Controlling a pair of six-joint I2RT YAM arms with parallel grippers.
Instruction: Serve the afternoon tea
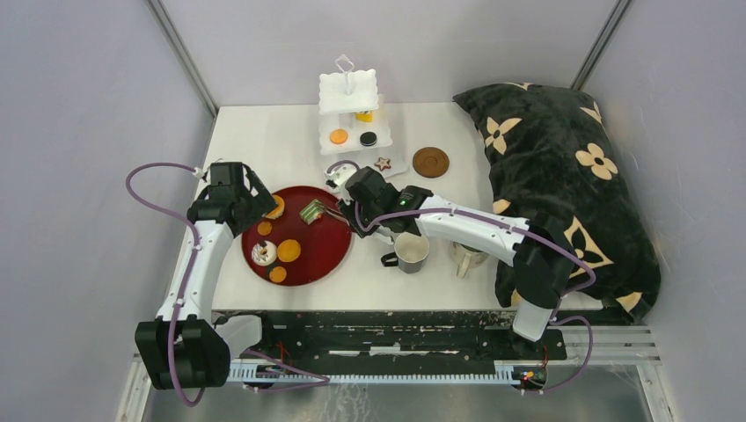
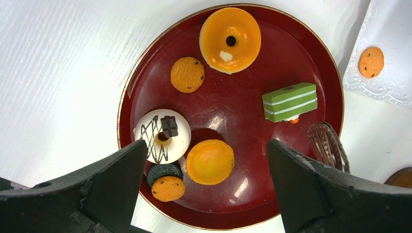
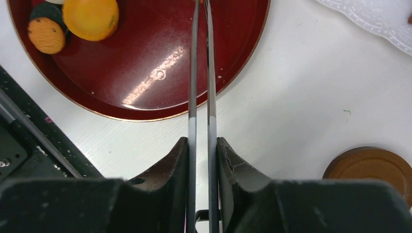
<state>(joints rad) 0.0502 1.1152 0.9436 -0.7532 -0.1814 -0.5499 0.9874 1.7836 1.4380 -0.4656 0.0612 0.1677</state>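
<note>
My right gripper (image 3: 201,143) is shut on the metal tongs (image 3: 201,73), whose two arms are squeezed close together. The tongs' tip (image 2: 330,145) is over the tray's right side, just beside the green striped cake (image 2: 289,101) and apart from it. My left gripper (image 2: 206,144) hangs open over the dark red tray (image 2: 145,63), above an orange tart (image 2: 210,161), a white donut (image 2: 163,135) and cookies. The white tiered stand (image 1: 350,114) stands at the back with an orange disc (image 1: 339,136) on it. Two mugs (image 1: 411,251) (image 1: 468,257) stand at the front.
A brown coaster (image 1: 430,162) and a star cookie (image 1: 383,163) lie right of the stand. A large black flowered cushion (image 1: 563,176) fills the right side. An orange donut (image 2: 230,40) sits at the tray's far side. The right arm reaches over the mugs.
</note>
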